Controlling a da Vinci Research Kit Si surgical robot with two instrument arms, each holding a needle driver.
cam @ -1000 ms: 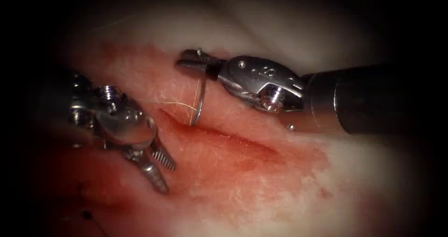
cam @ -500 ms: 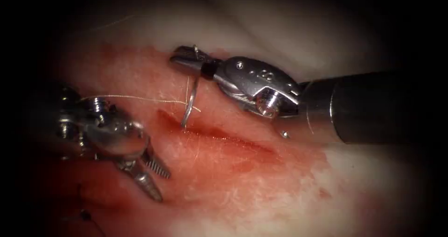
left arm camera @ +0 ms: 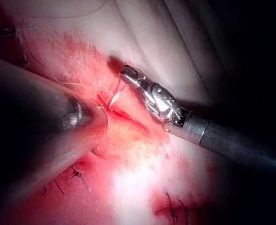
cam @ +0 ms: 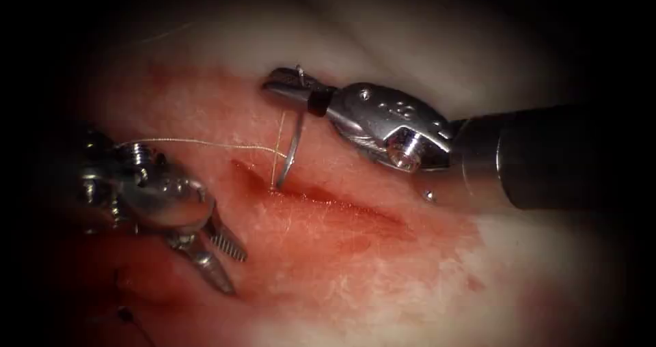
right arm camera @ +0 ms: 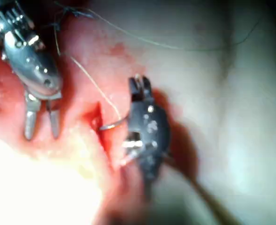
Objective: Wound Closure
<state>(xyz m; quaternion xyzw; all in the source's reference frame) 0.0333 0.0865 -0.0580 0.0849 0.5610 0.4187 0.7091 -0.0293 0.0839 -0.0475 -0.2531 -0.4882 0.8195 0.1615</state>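
Two tools were seen: the right tool (cam: 283,87) was clamped on the curved needle (cam: 292,150) near its tail, tip set at the cut's (cam: 328,200) 12 o'clock lip, apparently for entry. The left tool (cam: 222,255), spread and empty, was parked at 8 o'clock; thread (cam: 205,143) trailed toward 9 o'clock.

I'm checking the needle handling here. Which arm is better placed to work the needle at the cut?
Likely the right: its pincer grips the needle near its back end, tip at the cut. The left pincer is open, holding nothing.

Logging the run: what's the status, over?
Right tool shut on needle near its tail, tip at the cut. Left tool open, holds nothing. Thread trails left.
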